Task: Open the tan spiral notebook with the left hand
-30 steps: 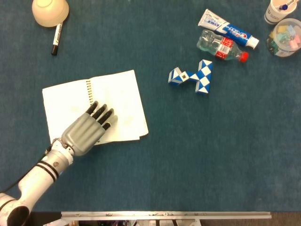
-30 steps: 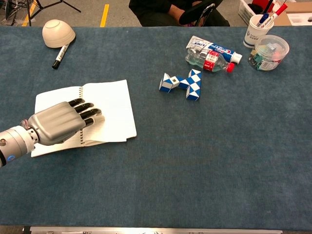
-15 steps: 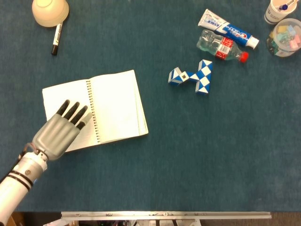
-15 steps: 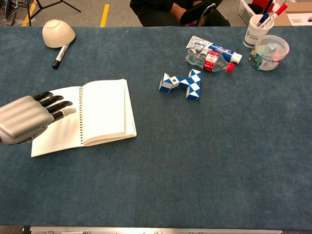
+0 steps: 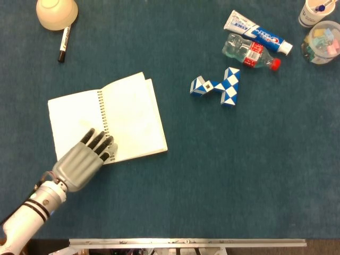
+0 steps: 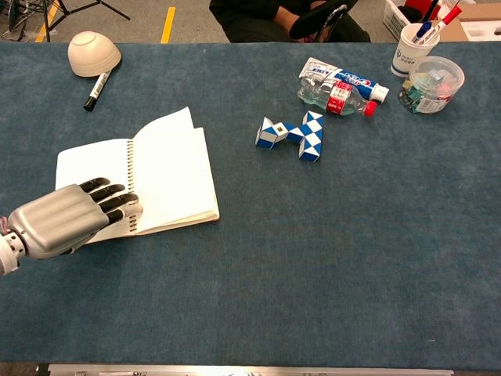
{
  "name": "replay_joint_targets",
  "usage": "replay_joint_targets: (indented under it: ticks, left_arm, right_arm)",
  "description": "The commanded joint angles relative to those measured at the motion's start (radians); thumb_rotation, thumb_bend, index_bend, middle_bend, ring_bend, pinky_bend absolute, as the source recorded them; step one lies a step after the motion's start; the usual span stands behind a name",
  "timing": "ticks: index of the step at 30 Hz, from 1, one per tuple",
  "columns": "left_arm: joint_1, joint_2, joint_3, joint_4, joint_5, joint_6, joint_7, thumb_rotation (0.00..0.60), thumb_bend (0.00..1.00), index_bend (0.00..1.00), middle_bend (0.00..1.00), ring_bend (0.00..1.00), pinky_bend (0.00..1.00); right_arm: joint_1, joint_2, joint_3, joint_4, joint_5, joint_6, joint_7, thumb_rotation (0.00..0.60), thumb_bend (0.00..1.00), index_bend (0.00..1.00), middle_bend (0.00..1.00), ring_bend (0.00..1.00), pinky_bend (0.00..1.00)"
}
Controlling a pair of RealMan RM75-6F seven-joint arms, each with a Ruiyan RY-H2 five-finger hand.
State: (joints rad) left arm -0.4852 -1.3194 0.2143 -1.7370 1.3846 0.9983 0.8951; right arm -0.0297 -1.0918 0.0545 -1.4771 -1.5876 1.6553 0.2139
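Note:
The spiral notebook (image 5: 127, 114) (image 6: 168, 176) lies open on the blue table, white pages up, its coil running down the middle. One page on the right side stands lifted at its far corner. My left hand (image 5: 82, 162) (image 6: 63, 219) lies flat over the near part of the left page, dark fingertips (image 5: 101, 142) reaching the coil. It holds nothing. My right hand shows in neither view.
A blue-and-white snake puzzle (image 5: 218, 86) lies right of the notebook. Farther back are a toothpaste tube (image 5: 256, 32) and a small bottle (image 5: 249, 52). An upturned bowl (image 5: 56, 13) and a marker (image 5: 64, 43) sit at the back left; a cup (image 6: 413, 43) and a clear tub (image 6: 430, 84) at the back right.
My left hand slid off the right page to the left edge, then came back toward the coil at the near side. A right-hand page has lifted at its far corner.

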Motion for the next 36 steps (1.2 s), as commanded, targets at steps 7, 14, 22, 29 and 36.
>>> replay_joint_targets:
  ticks: [7,14,22,29,36]
  left_arm:
    - [-0.004,-0.031,-0.012,-0.004,0.0,-0.01,0.03,0.6,0.63,0.05,0.05,0.0,0.09]
    - [-0.002,-0.005,-0.03,-0.031,-0.005,0.015,0.021,0.6,0.63,0.05,0.05,0.0,0.09]
    - [0.054,0.095,-0.09,-0.064,0.009,0.166,-0.15,0.6,0.63,0.05,0.05,0.0,0.09]
    - [0.144,0.144,-0.138,-0.038,-0.018,0.311,-0.339,0.6,0.62,0.05,0.05,0.0,0.09]
    - [0.231,0.14,-0.165,0.035,-0.044,0.404,-0.518,0.6,0.61,0.05,0.05,0.0,0.09]
  right_arm:
    - [-0.004,0.004,0.001,0.0,-0.001,0.007,0.005,0.6,0.35,0.11,0.24,0.09,0.16]
    - [-0.002,0.004,0.003,0.001,0.003,0.003,0.005,0.6,0.35,0.11,0.24,0.09,0.16]
    - [0.013,0.005,0.0,-0.012,-0.002,-0.022,-0.015,0.6,0.35,0.11,0.24,0.09,0.16]
    - [0.023,0.015,0.0,-0.039,-0.003,-0.04,-0.052,0.6,0.35,0.11,0.24,0.09,0.16]
    - [0.032,0.025,-0.001,-0.062,0.002,-0.059,-0.081,0.6,0.35,0.11,0.24,0.09,0.16]
